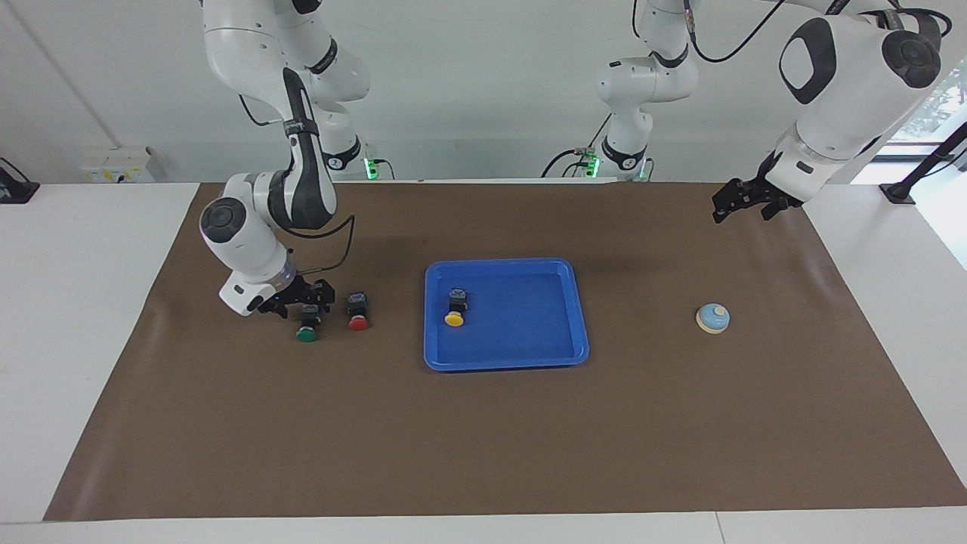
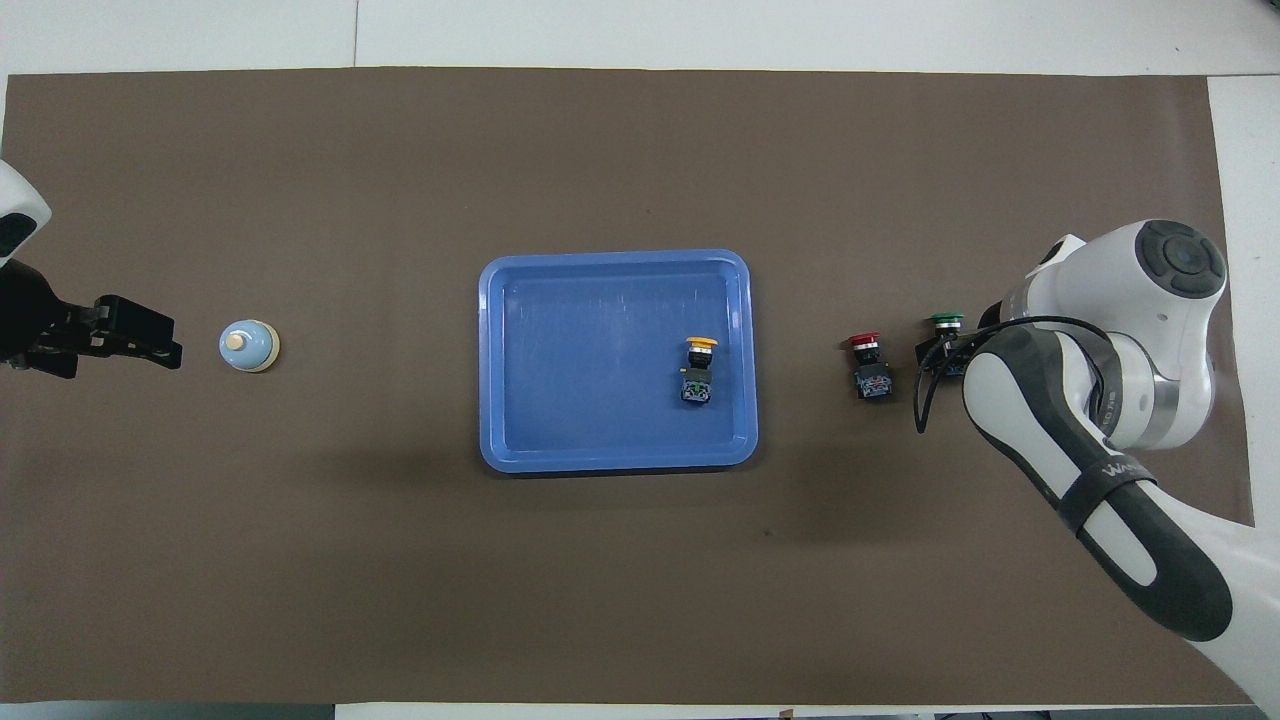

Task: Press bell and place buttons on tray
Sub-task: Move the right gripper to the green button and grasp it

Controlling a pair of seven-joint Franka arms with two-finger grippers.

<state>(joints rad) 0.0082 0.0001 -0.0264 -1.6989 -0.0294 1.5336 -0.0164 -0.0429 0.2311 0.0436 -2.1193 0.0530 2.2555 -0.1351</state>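
The blue tray (image 1: 506,263) (image 2: 615,257) lies mid-table with the yellow button (image 1: 455,309) (image 2: 699,371) on its side in it. The red button (image 1: 357,312) (image 2: 869,366) and the green button (image 1: 307,324) (image 2: 945,322) lie side by side on the mat, toward the right arm's end. My right gripper (image 1: 301,301) (image 2: 946,355) is low over the green button's black body, open, its fingers either side of it. The light-blue bell (image 1: 712,318) (image 2: 248,346) stands toward the left arm's end. My left gripper (image 1: 744,202) (image 2: 130,340) waits open in the air beside the bell.
A brown mat (image 1: 483,438) covers most of the white table. The right arm's elbow and forearm (image 2: 1090,440) hang over the mat's end near the green button. The left arm's base (image 1: 627,151) stands at the robots' edge.
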